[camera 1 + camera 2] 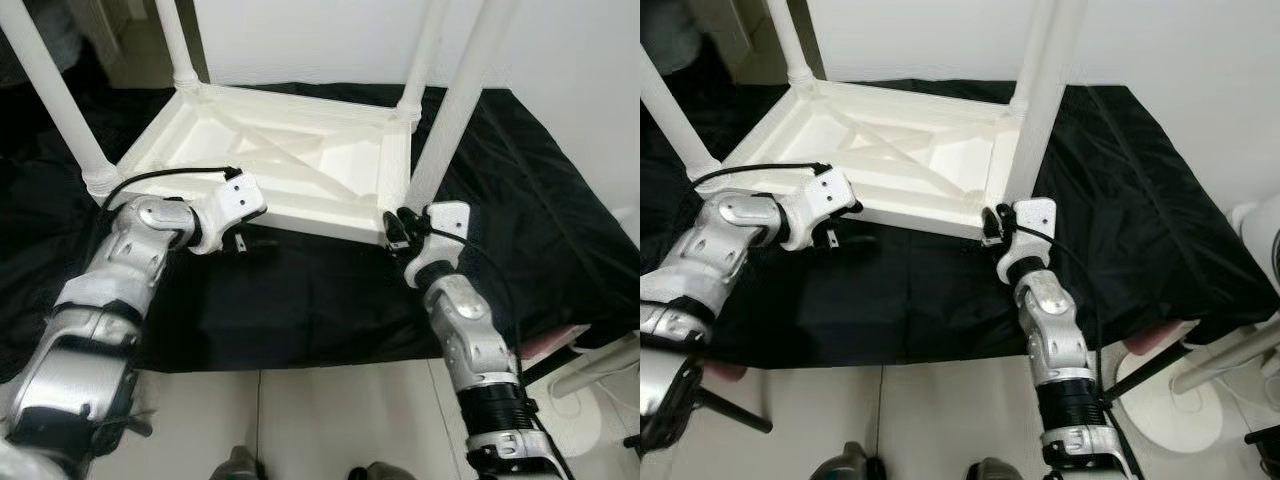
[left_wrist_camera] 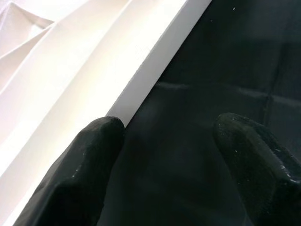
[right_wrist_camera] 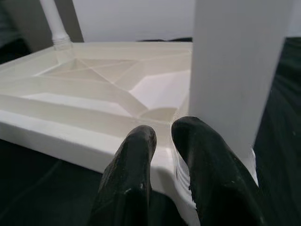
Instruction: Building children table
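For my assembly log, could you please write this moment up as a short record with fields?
Table: white children's table upside down on the black cloth, four legs pointing up.
Left gripper: left gripper open at the table's near long edge, one fingertip against the rim.
Right gripper: right gripper at the near right corner, fingers nearly together beside the base of the near right leg.
Floor: pale tiles in front of the cloth.
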Motion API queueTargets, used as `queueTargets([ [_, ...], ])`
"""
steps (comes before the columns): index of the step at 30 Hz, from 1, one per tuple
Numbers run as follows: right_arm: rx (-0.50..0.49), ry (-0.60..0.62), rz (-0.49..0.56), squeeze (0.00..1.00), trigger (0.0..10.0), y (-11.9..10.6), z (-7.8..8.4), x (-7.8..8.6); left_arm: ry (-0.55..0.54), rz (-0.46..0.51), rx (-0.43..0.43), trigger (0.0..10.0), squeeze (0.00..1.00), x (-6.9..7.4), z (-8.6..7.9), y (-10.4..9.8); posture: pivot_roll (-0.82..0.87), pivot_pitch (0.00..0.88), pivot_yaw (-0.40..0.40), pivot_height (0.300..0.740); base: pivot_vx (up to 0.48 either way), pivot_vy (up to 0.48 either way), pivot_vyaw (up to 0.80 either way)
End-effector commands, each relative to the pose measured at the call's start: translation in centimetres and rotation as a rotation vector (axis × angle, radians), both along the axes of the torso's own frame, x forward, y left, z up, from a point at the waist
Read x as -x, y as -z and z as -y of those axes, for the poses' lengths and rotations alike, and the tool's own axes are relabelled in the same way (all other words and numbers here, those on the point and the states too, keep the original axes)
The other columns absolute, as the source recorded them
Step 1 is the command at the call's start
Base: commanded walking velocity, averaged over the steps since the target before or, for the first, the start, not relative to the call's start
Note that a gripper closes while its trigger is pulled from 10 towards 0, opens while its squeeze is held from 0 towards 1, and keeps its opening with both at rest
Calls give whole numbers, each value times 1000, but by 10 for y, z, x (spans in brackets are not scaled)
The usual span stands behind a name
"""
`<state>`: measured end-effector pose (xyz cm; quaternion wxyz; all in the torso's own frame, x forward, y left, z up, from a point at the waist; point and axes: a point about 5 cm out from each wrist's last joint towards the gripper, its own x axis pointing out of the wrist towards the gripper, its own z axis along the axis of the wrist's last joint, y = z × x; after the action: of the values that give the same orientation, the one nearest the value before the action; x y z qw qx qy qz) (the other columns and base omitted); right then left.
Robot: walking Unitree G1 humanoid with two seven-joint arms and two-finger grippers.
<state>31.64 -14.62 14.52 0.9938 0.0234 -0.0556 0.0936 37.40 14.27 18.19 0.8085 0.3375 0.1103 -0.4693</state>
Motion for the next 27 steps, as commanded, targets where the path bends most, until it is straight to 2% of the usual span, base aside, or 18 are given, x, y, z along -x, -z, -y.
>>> queueTargets([
  [1,-6,58,-28,0,10000,7,11,2,-281,239,34,10000,0,-15,-7,-7,-89,50,53,740,0,0,0],
  [5,-13,107,-35,0,10000,10,21,7,-344,232,46,10000,0,-25,-1,-7,-99,51,57,740,0,0,0],
  [12,-13,120,-37,0,10000,12,24,9,-385,242,50,10000,0,-30,2,-7,-117,56,59,740,0,0,0],
  [14,-17,101,-41,0,10000,12,20,11,-397,251,54,10000,0,-32,4,-9,-122,58,59,740,0,0,0],
  [16,-18,52,-58,0,10000,17,7,18,-418,267,57,10000,0,-34,5,-12,-127,64,58,740,0,0,0],
  [17,-18,52,-58,0,10000,17,7,18,-418,267,57,10000,0,-34,5,-12,-127,64,58,740,0,0,0],
  [19,-22,18,-69,0,10000,21,-3,23,-427,276,68,10000,0,-36,6,-16,-131,72,57,740,0,0,0],
  [20,-22,18,-69,0,10000,21,-3,23,-427,276,68,10000,0,-36,6,-16,-131,72,57,740,0,0,0],
  [22,-37,-33,-80,0,10000,24,-17,30,-443,285,83,10000,0,-38,8,-21,-136,82,57,740,0,0,0],
  [27,-50,-75,-91,0,10000,27,-30,38,-468,292,100,10000,0,-41,9,-25,-144,91,57,740,0,0,0],
])
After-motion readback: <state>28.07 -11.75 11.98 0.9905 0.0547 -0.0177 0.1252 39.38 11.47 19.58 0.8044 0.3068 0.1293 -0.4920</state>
